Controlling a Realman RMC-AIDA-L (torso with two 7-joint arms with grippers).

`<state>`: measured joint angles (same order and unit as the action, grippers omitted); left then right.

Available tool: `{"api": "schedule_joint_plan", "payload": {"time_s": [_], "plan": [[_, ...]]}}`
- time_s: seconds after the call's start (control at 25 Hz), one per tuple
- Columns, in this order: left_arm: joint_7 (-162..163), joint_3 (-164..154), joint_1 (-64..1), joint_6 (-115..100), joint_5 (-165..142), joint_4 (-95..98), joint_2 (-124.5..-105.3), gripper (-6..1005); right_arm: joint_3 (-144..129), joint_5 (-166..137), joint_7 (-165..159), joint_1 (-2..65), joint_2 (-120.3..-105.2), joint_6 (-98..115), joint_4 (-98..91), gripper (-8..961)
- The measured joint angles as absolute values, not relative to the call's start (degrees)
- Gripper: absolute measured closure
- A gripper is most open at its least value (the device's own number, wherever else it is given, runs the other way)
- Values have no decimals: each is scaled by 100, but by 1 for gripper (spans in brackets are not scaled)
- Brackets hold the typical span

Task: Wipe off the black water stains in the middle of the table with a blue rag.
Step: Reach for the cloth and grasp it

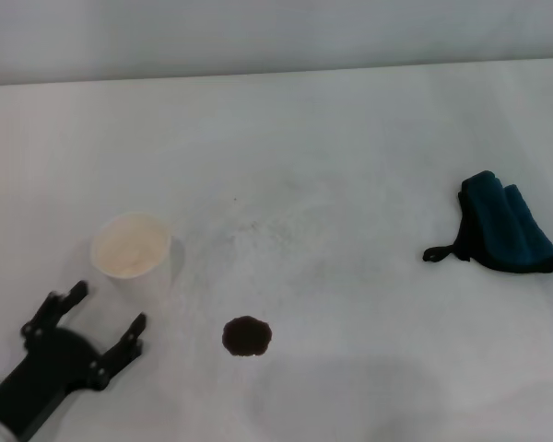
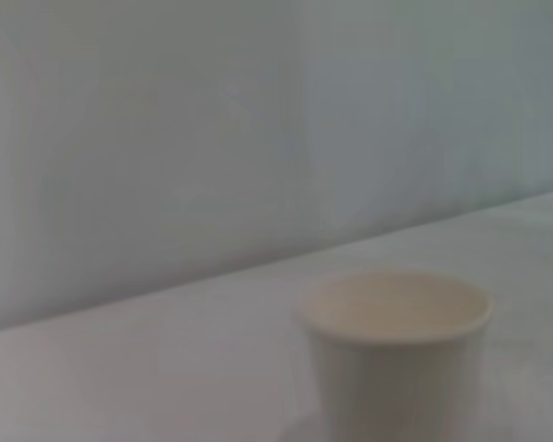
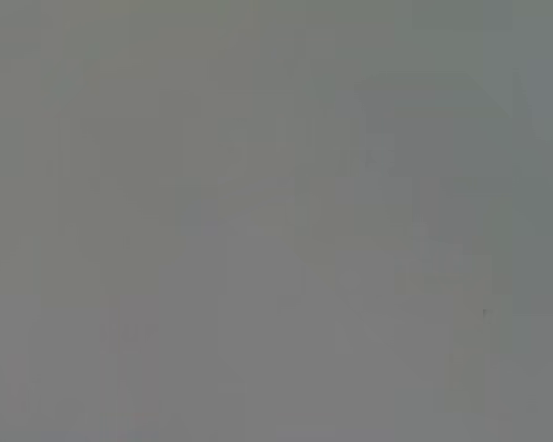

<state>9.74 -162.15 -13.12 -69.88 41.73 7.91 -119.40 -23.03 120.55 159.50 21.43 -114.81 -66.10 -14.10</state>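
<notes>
Cloth this soft should bunch easily, so the blue rag (image 1: pixel 509 224) wants pinching at its thick folds; left gripper (image 1: pixel 105 320) gapes empty.

Broad flat white tabletop (image 1: pixel 350 138): filled nearly the whole head view, matte, marked with faint grey smudges and specks toward its middle. Soft, even lighting; a dim, diffuse shadow lay along the near edge of the surface.

Plain pale grey wall (image 1: pixel 258 32): stood behind the far edge of the tabletop, bare and uniform, meeting it in a nearly straight line. The left wrist view showed the same wall (image 2: pixel 166 138) rising above the surface. The right wrist view was featureless grey.
</notes>
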Motion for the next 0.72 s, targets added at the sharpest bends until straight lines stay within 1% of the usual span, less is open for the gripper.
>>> {"api": "schedule_joint_plan", "payload": {"time_s": [0.2, 0.36, 0.56, 0.72], "plan": [[910, -16215, -947, -7076, 4485, 871, -11939, 107, -2313, 11881, 15693, 2116, -11426, -6597, -1408, 114], [907, -16215, -708, -7377, 4939, 857, -11921, 107, -2480, 11867, 14772, 2042, -11492, -6631, -1559, 119], [905, -16215, -555, -8033, 5510, 652, -11900, 107, -3172, 11777, 12273, 1964, -11487, -6406, -1840, 126], [905, -16215, -564, -8360, 5745, 428, -11897, 106, -4095, 11172, 10043, 1792, -11446, -5876, -2799, 131]]}}
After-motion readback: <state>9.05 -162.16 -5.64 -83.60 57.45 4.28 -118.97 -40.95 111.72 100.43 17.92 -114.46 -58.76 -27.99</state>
